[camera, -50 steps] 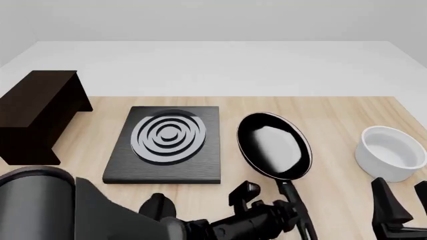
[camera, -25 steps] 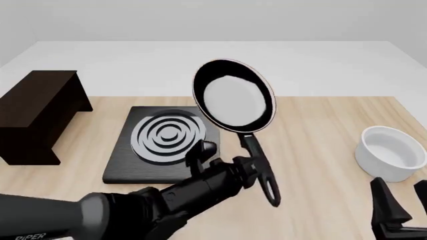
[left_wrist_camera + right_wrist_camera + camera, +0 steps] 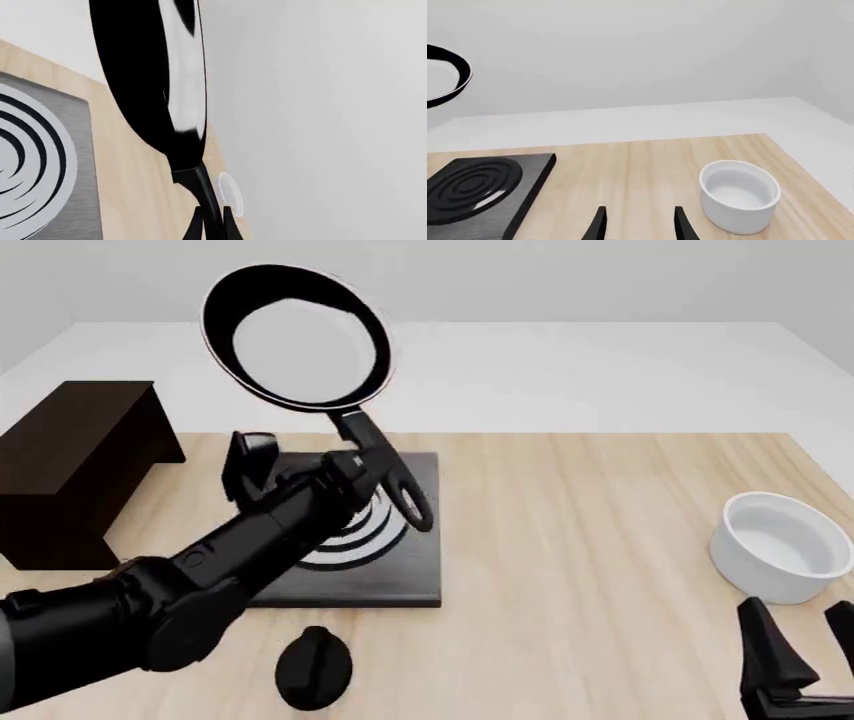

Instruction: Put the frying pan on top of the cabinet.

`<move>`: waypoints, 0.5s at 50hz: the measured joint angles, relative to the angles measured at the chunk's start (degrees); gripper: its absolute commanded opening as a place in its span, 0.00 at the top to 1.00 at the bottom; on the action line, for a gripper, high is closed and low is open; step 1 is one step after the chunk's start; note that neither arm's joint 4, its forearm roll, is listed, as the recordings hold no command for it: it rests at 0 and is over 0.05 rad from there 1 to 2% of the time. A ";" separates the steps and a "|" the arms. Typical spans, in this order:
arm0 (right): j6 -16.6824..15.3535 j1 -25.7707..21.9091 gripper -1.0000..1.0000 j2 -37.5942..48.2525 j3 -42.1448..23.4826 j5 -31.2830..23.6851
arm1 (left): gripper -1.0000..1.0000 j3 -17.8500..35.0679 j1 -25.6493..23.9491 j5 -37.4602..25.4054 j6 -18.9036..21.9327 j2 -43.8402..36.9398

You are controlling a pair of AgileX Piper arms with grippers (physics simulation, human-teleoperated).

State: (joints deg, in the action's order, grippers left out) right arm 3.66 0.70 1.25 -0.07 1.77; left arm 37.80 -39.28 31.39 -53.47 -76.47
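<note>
Above the stove plate (image 3: 344, 530) — left gripper (image 3: 358, 465) apparently clamps frying pan (image 3: 296, 338) aloft.

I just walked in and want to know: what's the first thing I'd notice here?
The frying pan, held up in the air by its handle in the left gripper, above the stove plate. On the far left stands the dark cabinet; a white bowl sits at the table's right edge.

Black square stove plate (image 3: 350, 570) with grey rings left of the table's (image 3: 601, 540) middle, white bowl (image 3: 781, 546) upright near the right edge, light wooden tabletop, pale grey backdrop.
</note>
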 measured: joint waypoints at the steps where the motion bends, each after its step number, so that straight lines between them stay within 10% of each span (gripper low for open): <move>1: -0.03 -0.01 0.00 -0.10 0.00 -0.10 | 1.00 -0.18 0.82 0.02 -0.03 0.53; 25: -0.75 -0.22 0.00 -1.10 0.05 -0.96 | 1.00 -4.15 20.67 4.62 -3.05 7.44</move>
State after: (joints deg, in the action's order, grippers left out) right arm 2.90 0.48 0.15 -0.02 0.82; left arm 33.65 -18.61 36.00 -56.52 -69.03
